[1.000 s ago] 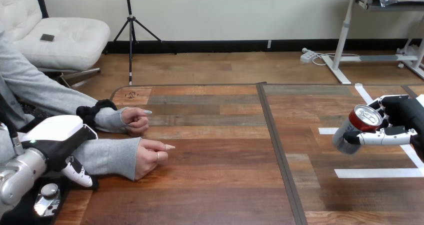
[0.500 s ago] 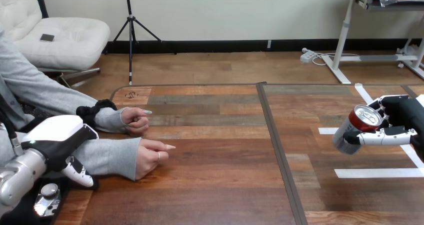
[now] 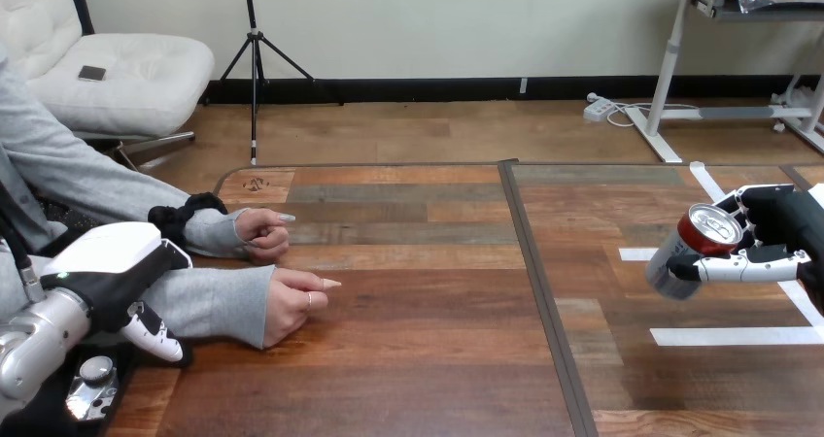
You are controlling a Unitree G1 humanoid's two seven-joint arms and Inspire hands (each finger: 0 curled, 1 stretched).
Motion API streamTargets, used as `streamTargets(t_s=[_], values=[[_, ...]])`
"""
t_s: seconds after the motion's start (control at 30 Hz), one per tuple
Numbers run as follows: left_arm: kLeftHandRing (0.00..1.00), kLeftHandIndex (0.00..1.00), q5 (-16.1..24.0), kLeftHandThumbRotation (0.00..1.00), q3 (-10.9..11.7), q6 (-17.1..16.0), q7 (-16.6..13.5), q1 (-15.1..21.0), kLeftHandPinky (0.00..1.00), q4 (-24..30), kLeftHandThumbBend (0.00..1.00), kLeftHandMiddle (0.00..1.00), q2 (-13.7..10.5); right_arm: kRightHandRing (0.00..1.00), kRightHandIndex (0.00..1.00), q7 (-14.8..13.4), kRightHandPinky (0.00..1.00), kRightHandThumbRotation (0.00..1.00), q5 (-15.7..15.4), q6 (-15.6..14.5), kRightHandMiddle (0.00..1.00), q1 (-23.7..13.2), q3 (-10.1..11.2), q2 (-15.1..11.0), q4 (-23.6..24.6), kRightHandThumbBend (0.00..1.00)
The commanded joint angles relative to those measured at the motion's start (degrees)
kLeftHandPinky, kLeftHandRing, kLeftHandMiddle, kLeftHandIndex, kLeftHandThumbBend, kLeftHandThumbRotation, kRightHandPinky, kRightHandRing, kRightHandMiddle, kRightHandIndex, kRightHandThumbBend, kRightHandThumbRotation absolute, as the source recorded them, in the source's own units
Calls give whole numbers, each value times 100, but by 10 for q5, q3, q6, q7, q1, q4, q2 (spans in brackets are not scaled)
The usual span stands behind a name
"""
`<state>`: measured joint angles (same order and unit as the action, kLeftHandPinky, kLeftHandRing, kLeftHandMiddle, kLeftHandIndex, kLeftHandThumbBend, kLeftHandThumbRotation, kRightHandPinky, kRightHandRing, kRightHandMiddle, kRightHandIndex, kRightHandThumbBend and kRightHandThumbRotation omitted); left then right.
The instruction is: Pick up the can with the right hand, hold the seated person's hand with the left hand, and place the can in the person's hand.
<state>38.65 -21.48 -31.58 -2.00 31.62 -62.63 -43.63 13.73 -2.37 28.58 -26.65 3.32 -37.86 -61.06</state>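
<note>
**Q:** What materials and shapes are shown?

**A:** A table [image 3: 428,359] of dark-grained wooden planks, with white tape strips [image 3: 729,336] at its right. The can [image 3: 692,251] is a metal cylinder with a silver lid, red shoulder and grey wall.

**Q:** Where is the can relative to the robot hand?

**A:** It is tilted and raised off the table. The right robot hand [image 3: 777,238] is clamped on it, thumb across the wall and fingers behind.

**Q:** And the left robot hand [image 3: 117,272]?

**A:** White-shelled, it lies against the grey sleeve [image 3: 219,306] of the person's nearer hand [image 3: 291,306], which rests loosely curled on the table. Whether it grips cannot be told.
</note>
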Motion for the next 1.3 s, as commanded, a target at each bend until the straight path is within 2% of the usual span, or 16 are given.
streamTargets(t_s=[0.0,0.23,0.47,0.63,0.73,0.87,1.27], values=[[39,49,-16,0,11,-7,1,18,33,12,81,46,-5,30,41,-3,26,0,12,14,37,-36,17,12,25,86],[38,49,-23,0,15,-7,-1,17,33,13,81,45,-3,29,41,-4,25,0,10,14,37,-37,16,11,24,86],[36,49,-55,0,30,-17,12,13,32,25,79,43,-2,28,41,-10,23,0,3,15,37,-37,12,9,23,86],[38,49,-62,0,33,-18,11,12,33,34,78,44,-4,28,41,-5,23,0,8,14,36,-38,15,11,22,86],[39,49,-75,0,40,-22,15,13,34,34,78,45,-4,27,41,-11,22,0,3,3,36,-39,13,10,24,85],[39,49,-86,0,48,-30,17,11,35,40,77,45,-6,27,41,-3,22,0,8,19,37,-39,14,11,21,84],[37,48,-115,0,70,-30,31,0,33,83,75,43,-13,33,42,-5,29,0,4,20,40,-41,12,12,18,83]])
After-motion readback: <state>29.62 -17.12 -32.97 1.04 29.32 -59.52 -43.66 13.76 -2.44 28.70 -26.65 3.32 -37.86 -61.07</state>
